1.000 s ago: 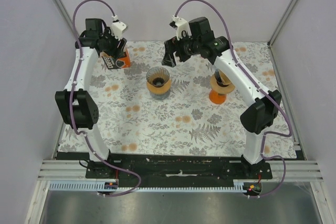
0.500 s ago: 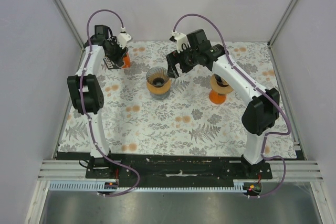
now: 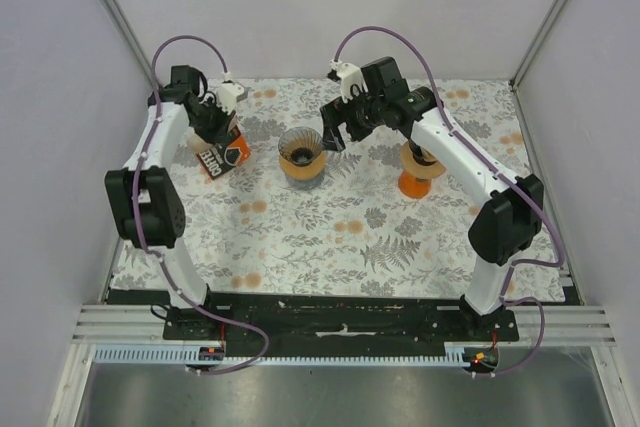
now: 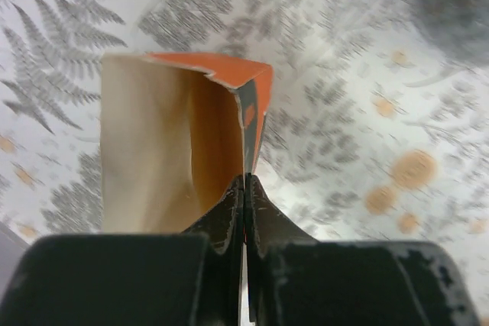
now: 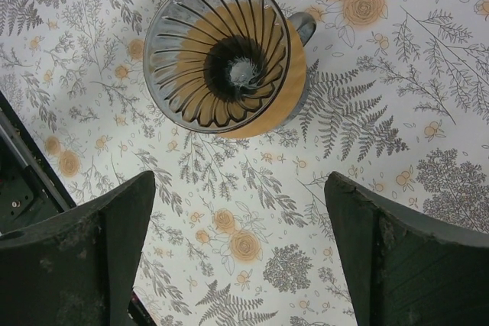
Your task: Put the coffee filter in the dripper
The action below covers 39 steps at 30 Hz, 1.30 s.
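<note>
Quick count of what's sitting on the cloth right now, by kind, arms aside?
Box: 0
Glass dripper: 1
Orange-footed piece, kind unclear: 1
Total: 2

Cloth [image 3: 340,237]: white, printed with grey ferns and orange flowers, spread flat over the table.
Orange-footed stand [image 3: 416,186]: upright on the cloth's right side, tan ring on top.
Walls [image 3: 300,7]: plain pale grey, three sides.
Rail [image 3: 110,325]: silver, along the near edge.
</note>
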Motion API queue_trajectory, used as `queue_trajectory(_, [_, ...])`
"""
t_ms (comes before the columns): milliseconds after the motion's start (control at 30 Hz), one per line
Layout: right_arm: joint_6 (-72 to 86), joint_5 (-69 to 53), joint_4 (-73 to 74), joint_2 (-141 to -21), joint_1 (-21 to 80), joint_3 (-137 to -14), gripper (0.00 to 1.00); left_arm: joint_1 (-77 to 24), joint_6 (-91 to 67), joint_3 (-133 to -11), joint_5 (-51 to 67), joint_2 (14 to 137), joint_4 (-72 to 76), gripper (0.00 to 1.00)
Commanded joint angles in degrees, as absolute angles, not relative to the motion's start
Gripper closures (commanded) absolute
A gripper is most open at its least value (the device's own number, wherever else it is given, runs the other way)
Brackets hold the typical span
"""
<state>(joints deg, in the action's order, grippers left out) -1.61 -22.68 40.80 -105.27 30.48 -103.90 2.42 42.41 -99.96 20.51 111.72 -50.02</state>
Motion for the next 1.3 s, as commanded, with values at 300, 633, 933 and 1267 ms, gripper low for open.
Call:
queue_trajectory(300, [-2.46,-24.87,40.08,-101.60,30.41,-102.48,0.02,-2.02,34.54,-73.66,20.84,86.40,-56.34,0.98])
queue_trajectory(633, [-2.46,-24.79,40.17,-101.16,30.41,-102.13,0.02,-6.33,35.07,-74.08,22.58,83.67,-64.59,0.47])
queue_trajectory(933, [-2.90,-24.79,40.69,-100.99,30.41,-101.69,0.02,-6.33,32.52,-84.64,21.45,84.20,-69.61,0.50])
queue_trajectory(1267, [-3.52,-24.35,41.40,-100.81,30.41,-100.81,0.02,-6.06,30.94,-76.47,9.67,86.30,-60.48,0.59])
